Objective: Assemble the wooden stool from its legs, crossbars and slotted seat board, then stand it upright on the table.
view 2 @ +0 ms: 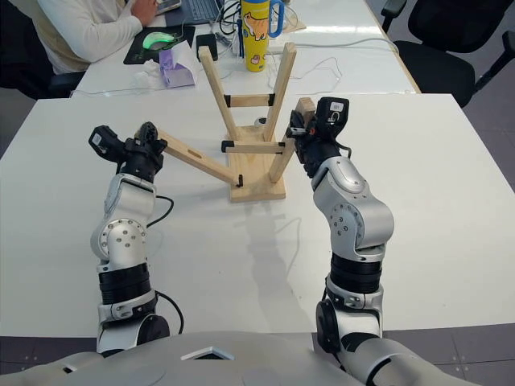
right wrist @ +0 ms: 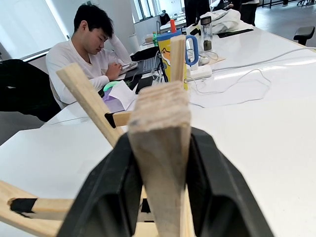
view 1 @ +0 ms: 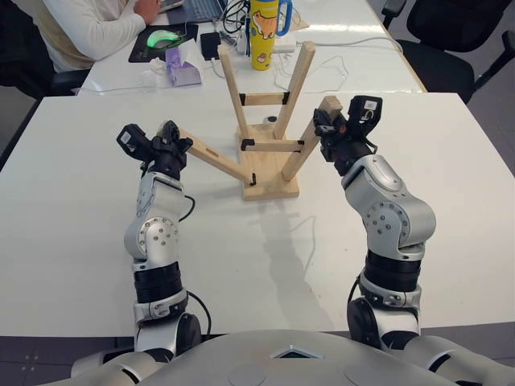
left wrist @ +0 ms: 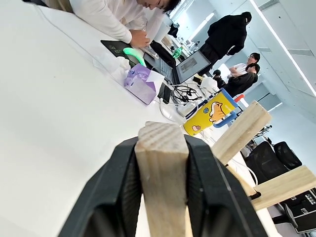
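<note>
**Wood stool (view 1: 294,80) mostly built, upside down, one leg splayed**

Head views: stool sits inverted near mid-table, seat board (view 1: 269,190) flat on the table (view 1: 451,201). Two far legs (view 1: 232,80) stand up from the board w/ a crossbar (view 1: 265,100) between them. A second crossbar (view 1: 272,145) runs across the near side. On the L side, the left gripper (view 1: 170,138) has the free tip of the left leg (view 1: 211,155). That leg slants low and outward from the board's near corner, well off the line of the others. On the R side, the right gripper (view 1: 328,122) has the top of the right leg (view 1: 299,161), which rises tilted from the board and meets the near crossbar's end.

Left wrist view: both black fingers (left wrist: 123,192) press flat on the leg's end, no gap, so the claw is clamped on wood.

Right wrist view: same picture, w/ fingers (right wrist: 118,192) tight on either side of the right leg's end and the far legs beyond.

Progress, as I judge it: approx. three legs and two crossbars are in. Left to do: bring the left leg upright, join it to its crossbars, then flip the stool onto its feet. Can't tell from here whether the left leg's lower end is seated in its slot or just resting there.
</note>
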